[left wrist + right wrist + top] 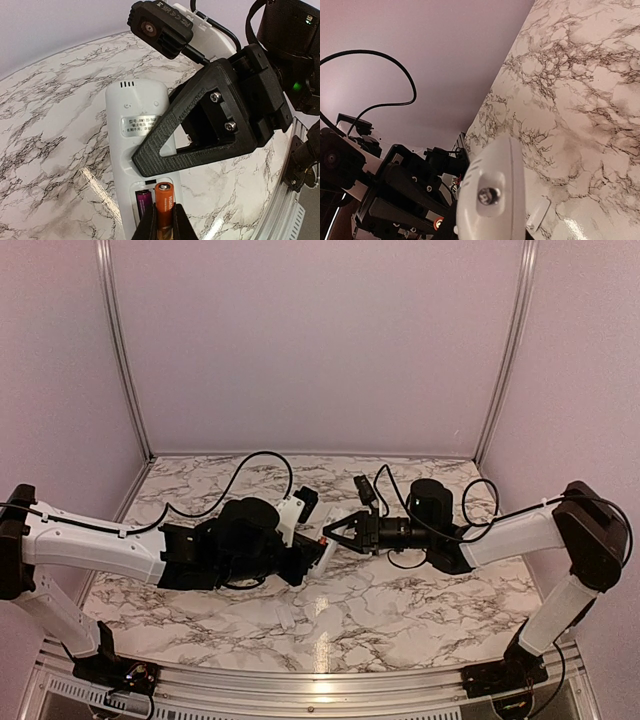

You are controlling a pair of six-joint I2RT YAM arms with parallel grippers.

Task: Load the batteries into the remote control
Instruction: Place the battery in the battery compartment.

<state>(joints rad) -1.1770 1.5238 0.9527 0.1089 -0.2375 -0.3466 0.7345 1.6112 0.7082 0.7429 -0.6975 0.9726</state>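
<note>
Gripping the orange battery (164, 196) in clenched fingers, left gripper (165, 222) at the open bay of the remote control (131, 115) near centre, dark battery (142, 201) seated beside it, right gripper (335, 531) clamped across the remote's white back, marble table (50, 130) beneath

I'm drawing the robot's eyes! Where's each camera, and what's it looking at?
Top external: high behind the bases, looking down at the marble table; left arm, right arm and right gripper show.
Left wrist: on the left arm, looking along its left gripper, which pinches the orange battery over the remote control's open back.
Right wrist: on the right arm, looking past the remote control's end toward the left arm; own fingers barely show.
Shared: both wrist views see the remote control.
</note>
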